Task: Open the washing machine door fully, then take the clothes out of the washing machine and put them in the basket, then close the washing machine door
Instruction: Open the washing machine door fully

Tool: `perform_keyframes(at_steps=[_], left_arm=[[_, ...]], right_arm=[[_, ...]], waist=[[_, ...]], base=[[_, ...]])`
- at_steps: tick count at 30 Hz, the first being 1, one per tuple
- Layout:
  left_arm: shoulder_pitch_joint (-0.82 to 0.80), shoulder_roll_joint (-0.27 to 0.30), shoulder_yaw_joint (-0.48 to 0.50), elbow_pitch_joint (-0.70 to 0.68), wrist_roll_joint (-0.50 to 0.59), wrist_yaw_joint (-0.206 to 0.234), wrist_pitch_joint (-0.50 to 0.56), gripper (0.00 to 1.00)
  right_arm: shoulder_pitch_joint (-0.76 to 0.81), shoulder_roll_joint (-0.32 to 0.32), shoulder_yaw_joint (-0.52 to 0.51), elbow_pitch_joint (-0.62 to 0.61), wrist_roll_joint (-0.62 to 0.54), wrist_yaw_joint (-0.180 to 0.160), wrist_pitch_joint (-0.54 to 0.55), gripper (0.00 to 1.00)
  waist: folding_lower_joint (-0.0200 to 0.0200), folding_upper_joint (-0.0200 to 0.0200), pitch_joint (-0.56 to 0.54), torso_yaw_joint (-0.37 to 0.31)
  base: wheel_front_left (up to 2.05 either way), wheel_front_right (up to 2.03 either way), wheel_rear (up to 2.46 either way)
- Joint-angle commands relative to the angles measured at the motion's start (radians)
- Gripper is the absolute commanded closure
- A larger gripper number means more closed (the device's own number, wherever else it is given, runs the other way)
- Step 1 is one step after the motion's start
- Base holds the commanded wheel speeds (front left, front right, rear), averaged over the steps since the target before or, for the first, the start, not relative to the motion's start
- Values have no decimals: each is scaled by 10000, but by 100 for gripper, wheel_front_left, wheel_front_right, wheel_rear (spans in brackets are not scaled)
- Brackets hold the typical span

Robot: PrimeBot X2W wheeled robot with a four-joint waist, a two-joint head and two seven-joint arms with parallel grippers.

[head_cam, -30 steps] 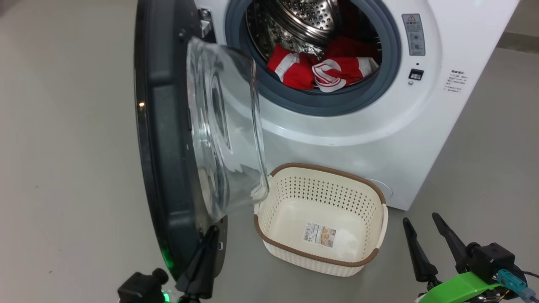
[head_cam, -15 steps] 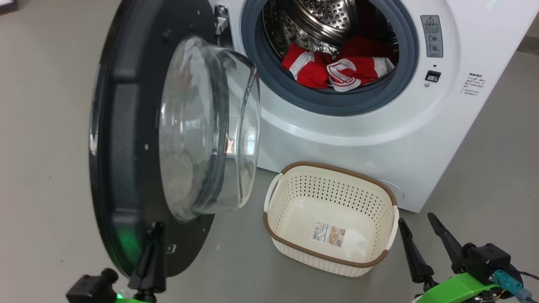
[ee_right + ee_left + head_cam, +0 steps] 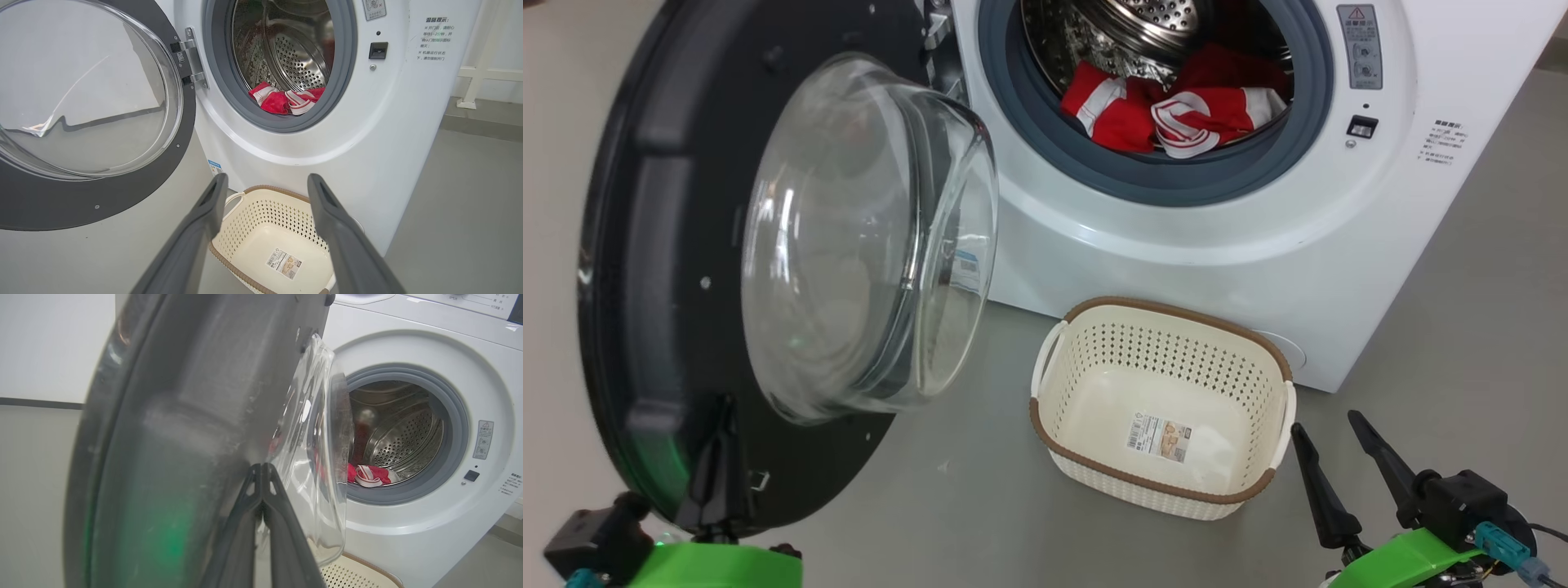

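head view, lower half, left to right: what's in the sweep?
washing machine door → basket → right gripper

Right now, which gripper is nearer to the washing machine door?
Left. The left gripper, shut, sits against the lower black rim of the washing machine door; the right gripper, open, hangs apart, beyond the basket.
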Motion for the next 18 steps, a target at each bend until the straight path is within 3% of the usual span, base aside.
perform_keyframes(at_steps=[1, 18], left_arm=[[-469, 199, 620, -111, 114, -26, -63, 100], [-1870, 606, 2483, 1018, 520, -283, -63, 100]], right_arm=[[-364, -148, 234, -242, -35, 62, -93, 0], [-670, -256, 240, -268, -201, 62, -93, 0]], waist=[[0, 0, 91, -38], [0, 0, 754, -278]], base=[[0, 0, 0], [0, 0, 0]])
